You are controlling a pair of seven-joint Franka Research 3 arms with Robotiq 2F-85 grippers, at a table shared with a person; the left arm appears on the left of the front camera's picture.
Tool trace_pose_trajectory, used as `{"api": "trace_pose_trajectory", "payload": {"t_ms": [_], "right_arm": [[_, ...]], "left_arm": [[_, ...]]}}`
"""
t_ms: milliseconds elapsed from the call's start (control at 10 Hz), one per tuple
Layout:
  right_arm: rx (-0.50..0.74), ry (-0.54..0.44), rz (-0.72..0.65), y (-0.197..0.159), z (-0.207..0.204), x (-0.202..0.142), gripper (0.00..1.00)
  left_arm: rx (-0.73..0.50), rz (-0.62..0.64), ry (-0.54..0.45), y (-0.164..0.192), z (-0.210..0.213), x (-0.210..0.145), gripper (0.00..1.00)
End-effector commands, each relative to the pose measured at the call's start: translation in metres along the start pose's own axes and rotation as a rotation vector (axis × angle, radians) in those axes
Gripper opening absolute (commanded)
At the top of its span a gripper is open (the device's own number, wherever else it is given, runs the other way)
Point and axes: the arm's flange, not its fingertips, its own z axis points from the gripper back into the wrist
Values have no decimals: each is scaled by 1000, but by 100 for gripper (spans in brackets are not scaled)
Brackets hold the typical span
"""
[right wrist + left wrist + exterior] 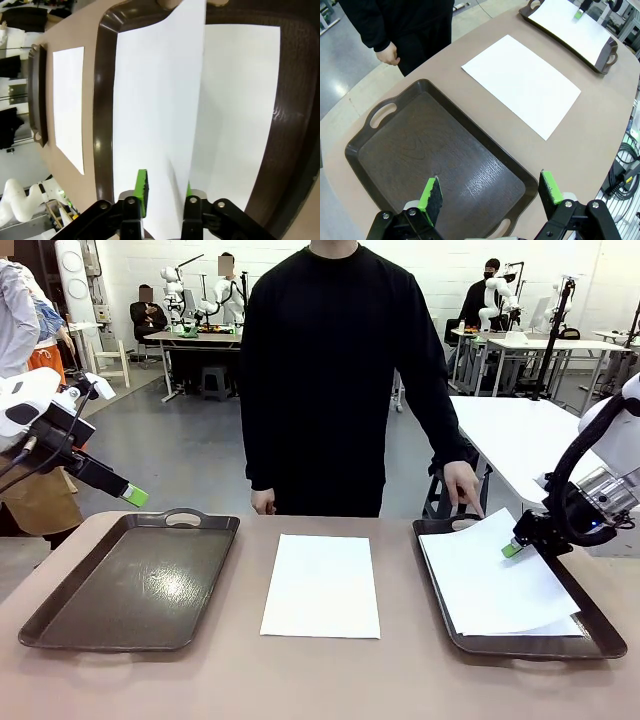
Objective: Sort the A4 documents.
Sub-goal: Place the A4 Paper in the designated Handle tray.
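You are partway through, by the look of it: one middle sheet (322, 585) lies flat on the bare table, untouched. The left tray (130, 580), to the left of that sheet, holds nothing. The right tray (540, 646), to the right of it, holds at least two documents, so I judge that side begun and the other side not started. The top sheet (490, 575) in the right tray sits askew over a lower sheet (240, 100), its long edge curling up off the one beneath. Your right gripper (512, 549) is at that sheet's right-hand edge. Its jaws stand partly apart with the paper running between them, too wide a gap to be pinching anything so thin. A person's hand (463, 485) rests at the right tray's far handle, touching the paper's far corner. Your left gripper (137, 496) hangs over the left tray's far corner, jaws spread wide and holding nothing. The sheets are plain white, blank, thin and limp, rectangular, each a little smaller than a tray floor. Both trays are dark brown moulded plastic with raised rims, rounded corners and cut-out handles at the ends. The left one's floor is glossy with a fine grain. The tabletop is smooth, matte tan with a rounded edge.
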Motion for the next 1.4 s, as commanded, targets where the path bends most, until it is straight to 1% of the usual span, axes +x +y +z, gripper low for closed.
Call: {"api": "trace_pose_trajectory", "payload": {"t_ms": [0, 100, 200, 300, 400, 500, 600, 800, 900, 1000, 1300], "right_arm": [[-103, 6, 19, 5, 1, -7, 54], [-158, 4, 34, 7, 3, -8, 56], [-208, 1, 45, 8, 6, -8, 72], [-243, -5, 46, 8, 10, -9, 75], [-255, -9, 39, 7, 14, -10, 91], [-263, -15, 36, 7, 19, -11, 94], [-264, -19, 33, 7, 23, -12, 100], [-259, -22, 25, 10, 27, -11, 100], [-282, -36, -6, 13, 26, -9, 100], [-240, -27, 53, 6, 28, -6, 100], [-240, -27, 53, 6, 28, -6, 100]], "left_arm": [[-14, -11, -14, 3, -1, -3, 100], [-14, -11, -14, 3, -1, -3, 100], [-14, -11, -14, 3, -1, -3, 100], [-14, -11, -14, 3, -1, -3, 100], [-14, -11, -14, 3, -1, -3, 100], [-14, -11, -14, 3, -1, -3, 100], [-14, -11, -14, 3, -1, -3, 100], [-14, -11, -14, 3, -1, -3, 100], [-14, -11, -14, 3, -1, -3, 100], [-14, -11, -14, 3, -1, -3, 100], [-14, -11, -14, 3, -1, -3, 100]]}}
